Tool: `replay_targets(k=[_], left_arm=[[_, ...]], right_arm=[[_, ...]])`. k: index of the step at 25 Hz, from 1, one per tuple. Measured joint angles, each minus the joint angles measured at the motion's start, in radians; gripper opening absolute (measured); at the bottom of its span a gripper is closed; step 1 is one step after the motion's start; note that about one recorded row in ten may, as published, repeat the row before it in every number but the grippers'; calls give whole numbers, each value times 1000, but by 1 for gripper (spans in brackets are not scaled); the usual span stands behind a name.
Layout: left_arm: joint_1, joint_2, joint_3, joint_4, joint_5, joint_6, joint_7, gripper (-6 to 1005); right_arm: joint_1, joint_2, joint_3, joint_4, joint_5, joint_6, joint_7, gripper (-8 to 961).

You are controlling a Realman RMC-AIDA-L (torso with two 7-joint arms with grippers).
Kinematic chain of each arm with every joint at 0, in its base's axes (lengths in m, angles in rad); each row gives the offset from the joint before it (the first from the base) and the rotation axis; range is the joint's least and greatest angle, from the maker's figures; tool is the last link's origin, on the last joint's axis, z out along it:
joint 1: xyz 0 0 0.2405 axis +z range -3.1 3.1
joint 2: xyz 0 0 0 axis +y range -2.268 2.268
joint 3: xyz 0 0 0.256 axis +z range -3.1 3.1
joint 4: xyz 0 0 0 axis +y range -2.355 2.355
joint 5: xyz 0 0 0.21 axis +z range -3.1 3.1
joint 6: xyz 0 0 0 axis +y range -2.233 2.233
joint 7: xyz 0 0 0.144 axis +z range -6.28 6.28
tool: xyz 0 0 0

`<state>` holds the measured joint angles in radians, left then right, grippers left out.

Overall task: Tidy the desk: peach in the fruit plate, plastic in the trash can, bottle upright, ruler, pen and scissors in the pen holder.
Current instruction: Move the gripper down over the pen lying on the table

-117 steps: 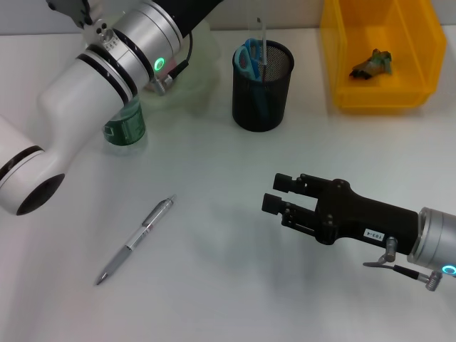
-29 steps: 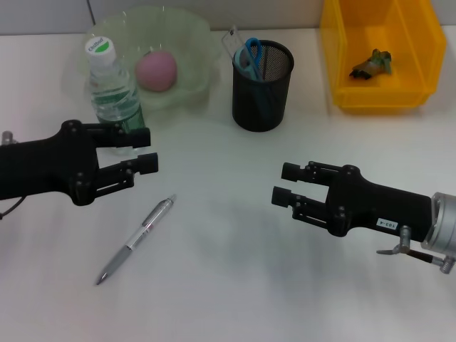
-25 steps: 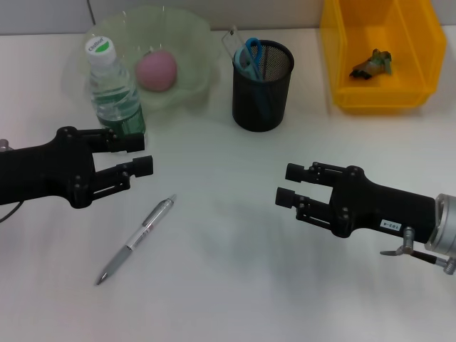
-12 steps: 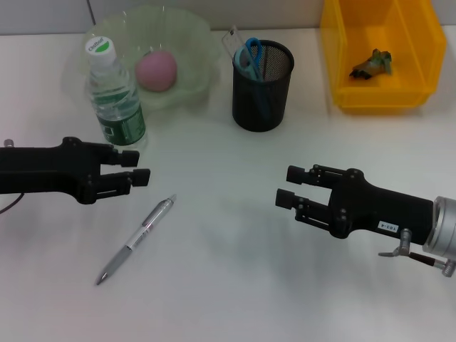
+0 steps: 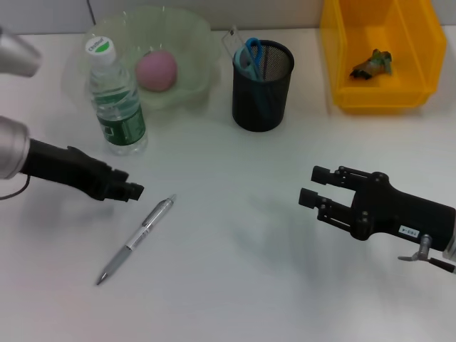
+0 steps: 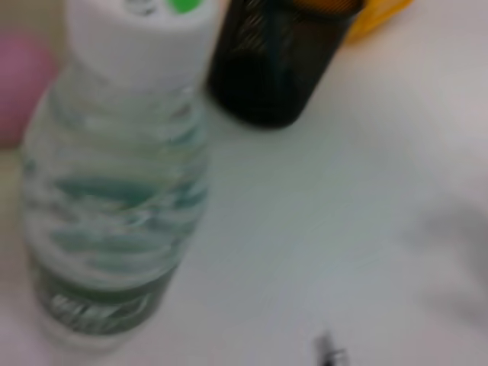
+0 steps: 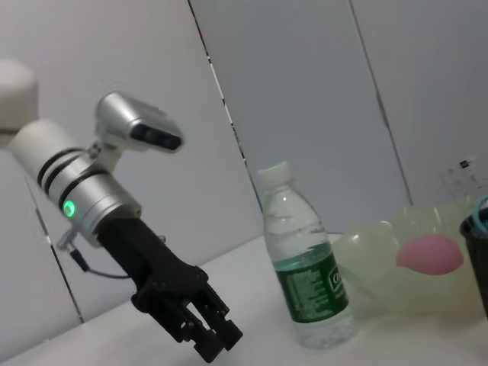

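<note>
A white desk (image 5: 228,285) holds an upright bottle (image 5: 116,100) beside the fruit plate (image 5: 192,35), and a silver pen (image 5: 135,240) lying flat. The left gripper (image 5: 132,190) hovers just beside the pen's upper end, its fingers about half open. The right gripper (image 5: 311,187) hangs well apart, fingers spread, gripping nothing.

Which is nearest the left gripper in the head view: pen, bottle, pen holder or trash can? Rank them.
From the left gripper:
1. Pen, just beside it.
2. Bottle, behind it.
3. Pen holder, mid-desk, farther back.
4. Trash can, far right corner.
</note>
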<state>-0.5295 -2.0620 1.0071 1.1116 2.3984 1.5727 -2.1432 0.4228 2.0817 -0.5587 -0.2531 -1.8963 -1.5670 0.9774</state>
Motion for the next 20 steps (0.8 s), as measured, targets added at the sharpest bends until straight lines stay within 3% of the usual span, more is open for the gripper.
replay_targets(k=[6,16,19,20], left_arm=[[-102,-6,138,-1,138,20,-205,464],[-164,-8,324,10,163,37,-395,530],[-168,-10,360,10,185,27,-439,739],[-168,-11,372,11,195,20,-458,741]], right_arm=[[0,3,0,7,0,16,-36,531],[-1,-1,-3,-1,0,17,-56,531],[-3,-1,-3,-1,0,18,-73,531],[-5,-2,-3,-1,0,19,-77,531]])
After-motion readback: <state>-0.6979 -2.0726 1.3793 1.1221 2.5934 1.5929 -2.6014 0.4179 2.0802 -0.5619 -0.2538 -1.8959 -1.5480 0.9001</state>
